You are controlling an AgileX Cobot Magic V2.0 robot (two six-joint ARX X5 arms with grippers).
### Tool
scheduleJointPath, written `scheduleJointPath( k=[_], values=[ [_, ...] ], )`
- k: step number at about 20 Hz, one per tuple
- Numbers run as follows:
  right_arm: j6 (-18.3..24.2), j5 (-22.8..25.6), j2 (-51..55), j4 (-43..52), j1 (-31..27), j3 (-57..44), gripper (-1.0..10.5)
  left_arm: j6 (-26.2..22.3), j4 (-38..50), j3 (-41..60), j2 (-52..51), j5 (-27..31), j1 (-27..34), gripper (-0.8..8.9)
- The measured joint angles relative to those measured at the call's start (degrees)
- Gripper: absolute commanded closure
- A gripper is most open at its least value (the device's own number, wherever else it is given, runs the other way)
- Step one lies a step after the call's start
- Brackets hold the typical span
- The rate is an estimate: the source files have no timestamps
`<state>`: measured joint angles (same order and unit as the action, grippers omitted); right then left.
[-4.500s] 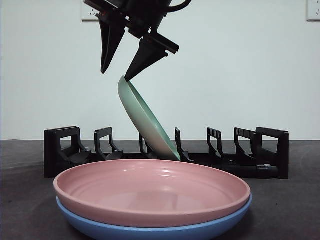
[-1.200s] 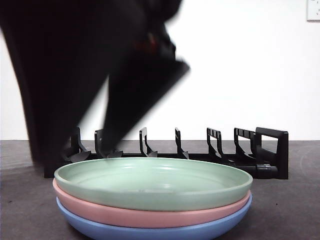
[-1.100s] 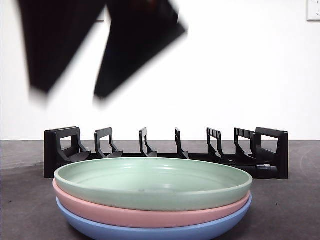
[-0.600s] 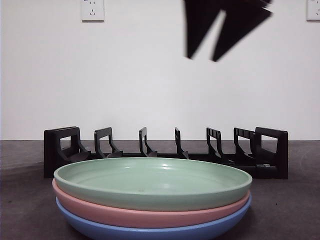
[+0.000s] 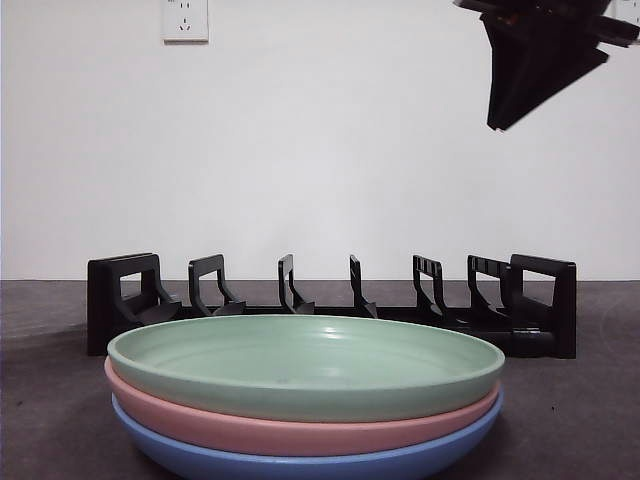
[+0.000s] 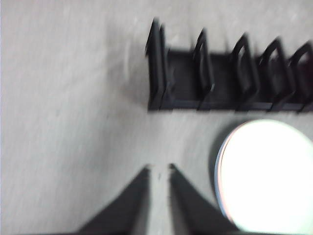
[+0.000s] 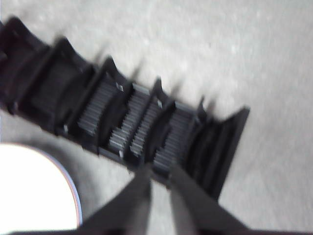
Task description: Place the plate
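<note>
Three plates lie stacked at the front of the table: a green plate (image 5: 300, 365) on top, a pink plate (image 5: 300, 432) under it and a blue plate (image 5: 300, 463) at the bottom. The black dish rack (image 5: 540, 300) behind them holds nothing. My right gripper (image 5: 497, 122) hangs high at the top right, above the rack's right end (image 7: 122, 122), jaws together and empty (image 7: 159, 166). My left gripper (image 6: 159, 167) is over bare table near the rack's left end (image 6: 186, 93), jaws nearly together and empty. The stack shows washed-out white in both wrist views (image 6: 266, 176) (image 7: 29, 191).
A wall socket (image 5: 185, 18) is on the white wall behind. The grey table runs on past both ends of the rack.
3.7 s ago the green plate leaned in the rack under a gripper; since 1 s ago it lies on the stack. The dark gripper rose from the left and swung to the top right.
</note>
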<state>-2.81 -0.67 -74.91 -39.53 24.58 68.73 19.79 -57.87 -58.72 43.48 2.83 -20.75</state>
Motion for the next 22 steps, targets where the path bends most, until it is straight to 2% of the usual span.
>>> scheduleJointPath(
  k=[8, 10, 12, 15, 17, 19, 22],
  values=[
    [0.0, -0.85, 0.02, 1.44, 0.13, 0.0, 9.3, -0.74, 0.02, 0.0, -0.55, 0.0, 0.0, 8.06],
    [0.0, -0.83, 0.02, 2.49, 0.13, 0.0, 9.3, -2.99, 0.46, 0.09, -0.85, 0.17, 0.0, 8.06],
    [0.0, -0.85, 0.02, 3.74, 0.13, 0.0, 9.3, -7.43, 10.16, 4.83, -4.17, 0.48, 0.7, 8.06],
    [0.0, -0.85, 0.02, 5.07, 0.13, 0.0, 9.3, -16.35, 34.12, 23.3, -14.51, 0.76, 4.85, 8.06],
    [0.0, -0.85, 0.02, 6.34, 0.13, 0.0, 9.3, -18.51, 46.58, 35.56, -21.84, 0.81, 8.96, 8.06],
    [0.0, -0.83, 0.02, 7.89, 0.13, 0.0, 9.3, -19.15, 52.89, 45.24, -28.48, 0.9, 13.18, 8.06],
    [0.0, -0.85, 0.02, 10.01, 0.13, 0.0, 9.3, -18.88, 53.05, 55.6, -37.29, 0.9, 17.88, 8.06]
  ],
)
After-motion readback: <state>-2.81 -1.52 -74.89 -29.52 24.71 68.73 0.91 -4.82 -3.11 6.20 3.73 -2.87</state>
